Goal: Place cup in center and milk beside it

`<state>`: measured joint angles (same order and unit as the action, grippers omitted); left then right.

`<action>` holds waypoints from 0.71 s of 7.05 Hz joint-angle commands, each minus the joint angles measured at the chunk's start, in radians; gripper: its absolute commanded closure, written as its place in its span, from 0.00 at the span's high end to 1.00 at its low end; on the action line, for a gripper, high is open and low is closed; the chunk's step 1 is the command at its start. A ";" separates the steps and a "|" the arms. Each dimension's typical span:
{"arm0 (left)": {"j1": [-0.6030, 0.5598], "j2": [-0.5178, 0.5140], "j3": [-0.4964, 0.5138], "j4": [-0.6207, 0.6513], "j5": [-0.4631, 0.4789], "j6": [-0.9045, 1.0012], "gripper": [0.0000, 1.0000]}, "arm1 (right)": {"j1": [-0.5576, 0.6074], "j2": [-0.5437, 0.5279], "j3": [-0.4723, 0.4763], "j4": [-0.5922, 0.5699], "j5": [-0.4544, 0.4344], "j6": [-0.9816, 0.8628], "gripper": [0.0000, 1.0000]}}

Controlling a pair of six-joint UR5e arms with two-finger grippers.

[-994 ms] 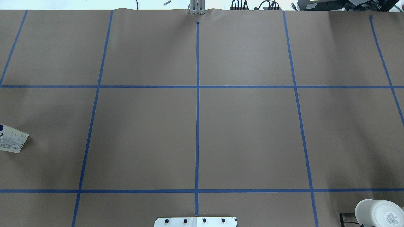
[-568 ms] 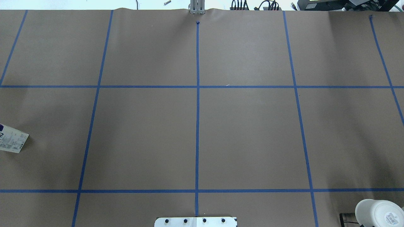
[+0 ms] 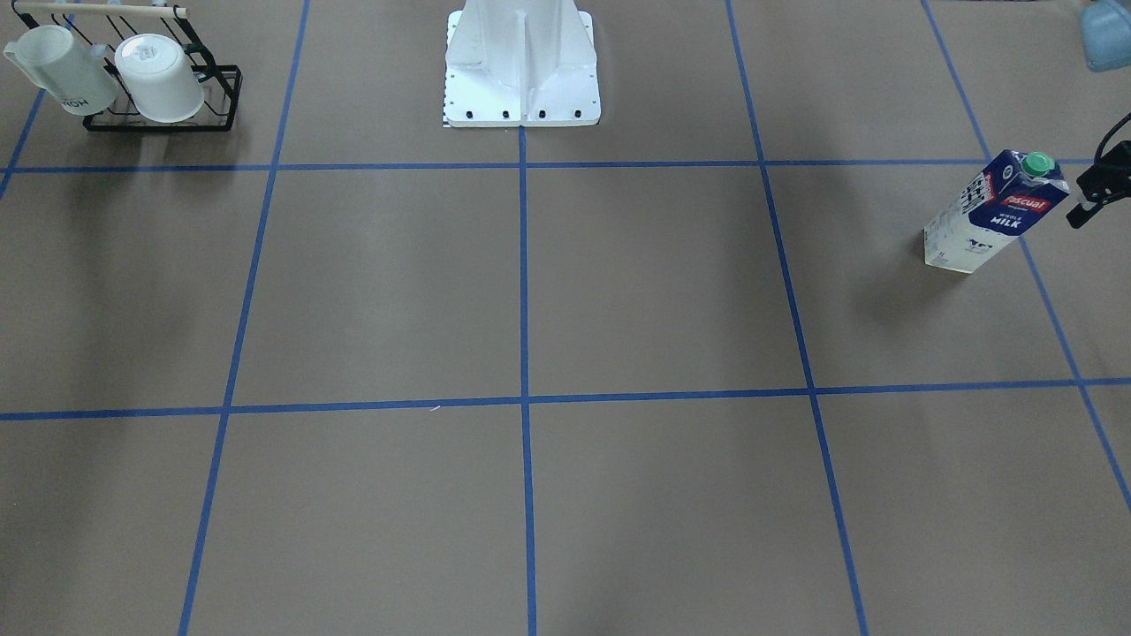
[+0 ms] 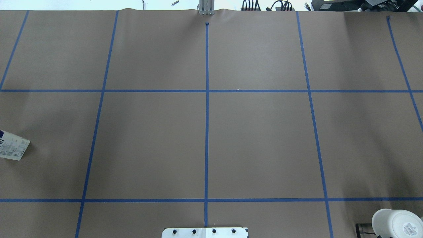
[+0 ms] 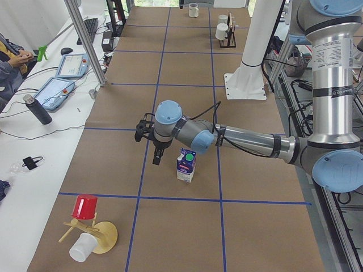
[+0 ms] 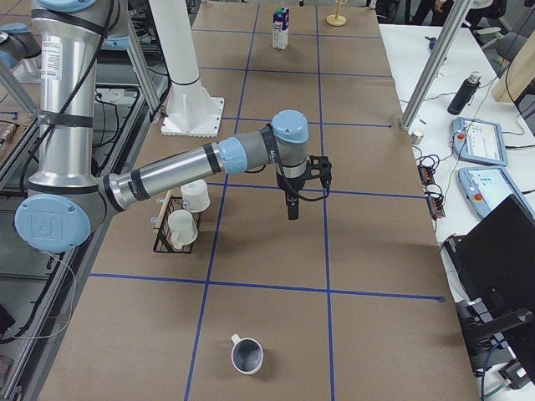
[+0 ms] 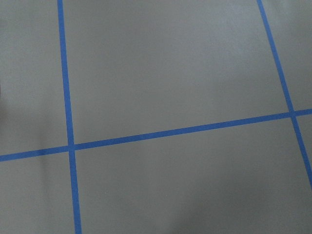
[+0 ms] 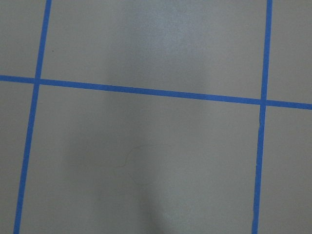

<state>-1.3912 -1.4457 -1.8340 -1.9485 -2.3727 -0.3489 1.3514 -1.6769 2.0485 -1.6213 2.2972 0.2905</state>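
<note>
The milk carton [image 3: 994, 212], navy and white with a green cap, stands on the robot's left side of the table; it also shows in the overhead view [image 4: 13, 149] and the exterior left view [image 5: 186, 164]. My left gripper [image 5: 156, 154] hangs above the paper just beyond the carton, fingers down, and shows partly at the front view's edge [image 3: 1082, 208]; it is open. The cup [image 6: 247, 355], a white mug with a greyish inside, stands upright alone at the table's far right end. My right gripper [image 6: 292, 209] hovers over the paper well away from it; it is open.
A black wire rack [image 3: 221, 93] near the robot's right holds two look-alike white mugs [image 6: 185, 219]. The white base plate [image 4: 205, 232] sits at the near middle. A wooden stand with a red cup [image 5: 85, 207] stands at the left end.
</note>
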 commanded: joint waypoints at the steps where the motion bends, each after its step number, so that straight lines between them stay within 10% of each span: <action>1: -0.002 0.008 0.006 -0.001 -0.005 -0.007 0.98 | 0.000 -0.003 0.007 0.000 0.021 0.001 1.00; 5: 0.000 0.008 0.015 0.006 -0.003 -0.012 0.98 | -0.003 -0.006 -0.055 0.000 0.051 -0.026 0.99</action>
<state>-1.3914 -1.4367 -1.8215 -1.9452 -2.3762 -0.3593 1.3473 -1.6772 2.0364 -1.6254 2.3258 0.2844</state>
